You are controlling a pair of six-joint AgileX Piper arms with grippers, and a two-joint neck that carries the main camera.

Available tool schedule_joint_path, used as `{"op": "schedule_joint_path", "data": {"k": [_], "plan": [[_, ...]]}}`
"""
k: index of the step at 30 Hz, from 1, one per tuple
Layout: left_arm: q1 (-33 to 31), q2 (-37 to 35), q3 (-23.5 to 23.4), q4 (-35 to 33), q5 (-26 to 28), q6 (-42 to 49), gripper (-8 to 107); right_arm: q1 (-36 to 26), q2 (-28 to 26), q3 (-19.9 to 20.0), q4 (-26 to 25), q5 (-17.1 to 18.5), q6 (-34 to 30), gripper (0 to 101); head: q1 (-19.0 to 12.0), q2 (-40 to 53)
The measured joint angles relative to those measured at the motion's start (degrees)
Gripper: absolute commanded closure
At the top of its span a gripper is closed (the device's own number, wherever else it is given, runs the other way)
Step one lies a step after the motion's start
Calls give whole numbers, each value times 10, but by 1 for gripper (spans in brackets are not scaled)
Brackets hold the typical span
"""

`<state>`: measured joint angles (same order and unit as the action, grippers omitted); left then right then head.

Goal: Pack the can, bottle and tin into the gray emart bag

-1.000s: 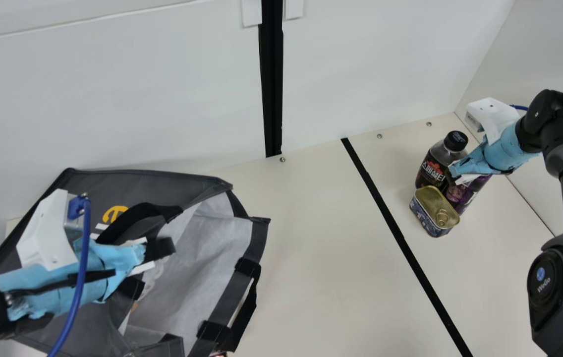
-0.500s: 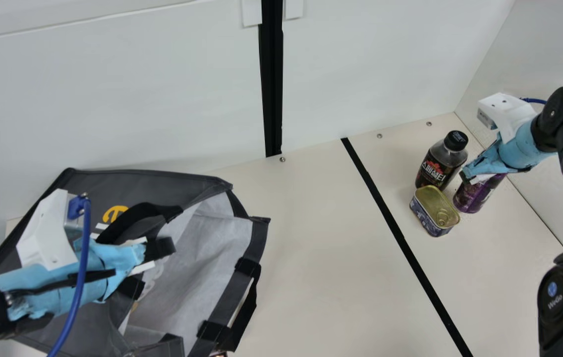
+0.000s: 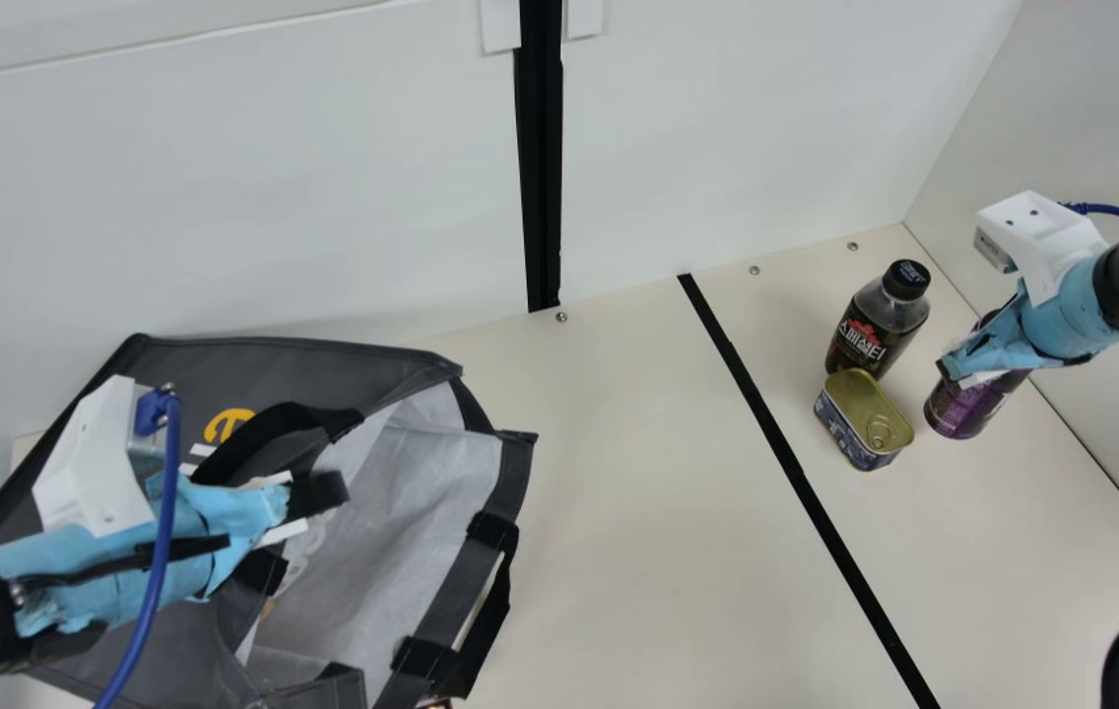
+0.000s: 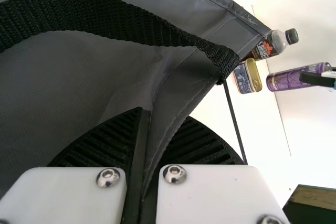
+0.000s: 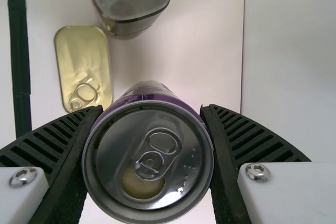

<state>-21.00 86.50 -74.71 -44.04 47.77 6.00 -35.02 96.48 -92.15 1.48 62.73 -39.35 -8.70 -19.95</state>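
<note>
Gripping the can [image 3: 963,407] near its upper end in right jaws, spread to can width, with long axis slanting down toward the counter [image 3: 668,492]. Holding it just beside tin [image 3: 860,418] and bottle [image 3: 865,333]. Probably needing carriage leftward to the gray emart bag [image 3: 407,492], well apart. Pinching bag fabric in nearly closed left jaws.

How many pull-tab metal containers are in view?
2: the purple drink can between the fingers of the right gripper, and the rectangular tin on the table beside the bottle. The gray emart bag could hide more.
</note>
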Motion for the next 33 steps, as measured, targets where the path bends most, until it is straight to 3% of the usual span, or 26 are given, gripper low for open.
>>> {"op": "schedule_joint_path", "data": {"k": [19, 33], "plan": [[0, 0, 0, 0, 0, 0, 89, 61, -133, 106, -6, 10, 39, 101, 0, 0], [0, 0, 0, 0, 0, 0, 89, 146, -166, 133, -19, 25, 85, 101, 0, 0]]}}
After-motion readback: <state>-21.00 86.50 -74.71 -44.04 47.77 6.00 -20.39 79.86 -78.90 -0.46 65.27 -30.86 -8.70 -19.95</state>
